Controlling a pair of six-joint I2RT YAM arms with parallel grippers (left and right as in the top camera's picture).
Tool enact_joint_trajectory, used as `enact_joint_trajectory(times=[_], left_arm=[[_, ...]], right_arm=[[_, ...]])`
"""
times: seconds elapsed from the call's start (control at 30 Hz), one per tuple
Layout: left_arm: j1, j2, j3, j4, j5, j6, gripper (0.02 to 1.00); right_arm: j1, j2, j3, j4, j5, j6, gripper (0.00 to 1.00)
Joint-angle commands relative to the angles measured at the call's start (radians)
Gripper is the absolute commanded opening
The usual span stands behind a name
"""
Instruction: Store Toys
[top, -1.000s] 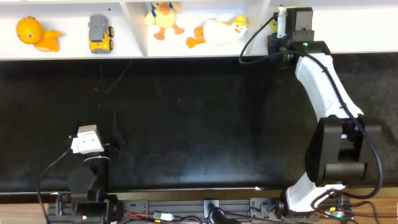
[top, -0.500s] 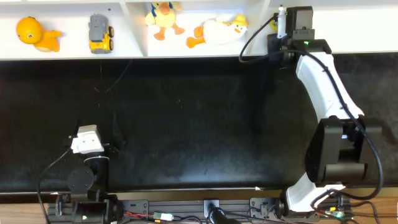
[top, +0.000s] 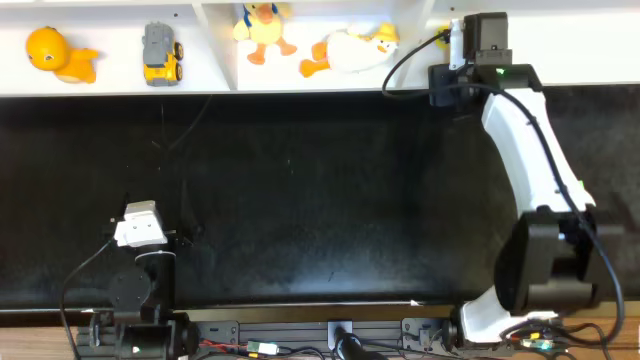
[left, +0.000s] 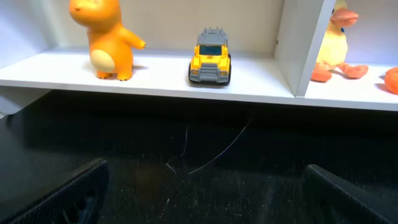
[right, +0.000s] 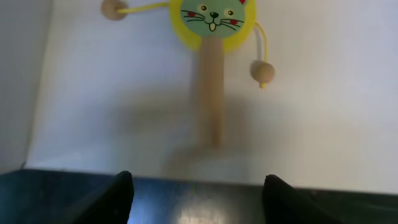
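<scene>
A white shelf (top: 110, 84) runs along the top of the frame in the top view, above the black mat (top: 300, 190). From upper left it holds an orange dinosaur toy (top: 60, 52), a yellow and grey toy truck (top: 160, 55), then past a partition (top: 222, 40) a yellow plush duck (top: 263, 28) and a white plush duck (top: 352, 50) lying on its side.

The cat-face rattle drum (right: 211, 18) lies flat on the shelf floor at upper right, with its wooden handle pointing toward the right gripper (right: 199, 199). That claw is released, its fingers spread and apart from the handle.

The right arm (top: 530, 150) stretches up the right side to the shelf. The left gripper (left: 205, 205) sits folded at lower left over the mat, also spread wide and holding nothing, facing the truck (left: 210, 56).
</scene>
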Motion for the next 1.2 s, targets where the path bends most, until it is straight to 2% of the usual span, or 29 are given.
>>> enact_joint_trajectory(times=[0.03, 0.17, 0.4, 0.57, 0.63, 0.73, 0.77, 1.2], left_arm=[[-0.006, -0.011, -0.001, -0.004, -0.001, 0.022, 0.998], [-0.006, -0.011, -0.001, -0.004, -0.001, 0.022, 0.998], [-0.006, -0.011, -0.001, -0.004, -0.001, 0.022, 0.998], [-0.006, -0.011, -0.001, -0.004, -0.001, 0.022, 0.998], [-0.006, -0.011, -0.001, -0.004, -0.001, 0.022, 0.998], [-0.006, -0.011, -0.001, -0.003, -0.001, 0.022, 0.998], [-0.006, -0.011, -0.001, -0.004, -0.001, 0.022, 0.998], [-0.006, -0.011, -0.001, -0.003, -0.001, 0.022, 0.998]], right_arm=[[0.005, -0.086, 0.009, -0.047, -0.011, 0.007, 0.663], [0.005, -0.132, -0.021, -0.082, -0.004, 0.007, 0.665], [0.005, -0.277, -0.196, -0.036, -0.002, 0.015, 0.669], [0.005, -0.399, -0.325, -0.001, 0.053, 0.081, 0.676], [0.005, -0.433, -0.364, -0.003, 0.053, 0.089, 0.739], [0.004, -0.458, -0.391, -0.028, 0.053, 0.108, 0.978], [0.004, -0.462, -0.394, -0.039, 0.053, 0.109, 0.998], [0.005, -0.521, -0.394, -0.089, 0.048, 0.108, 0.993]])
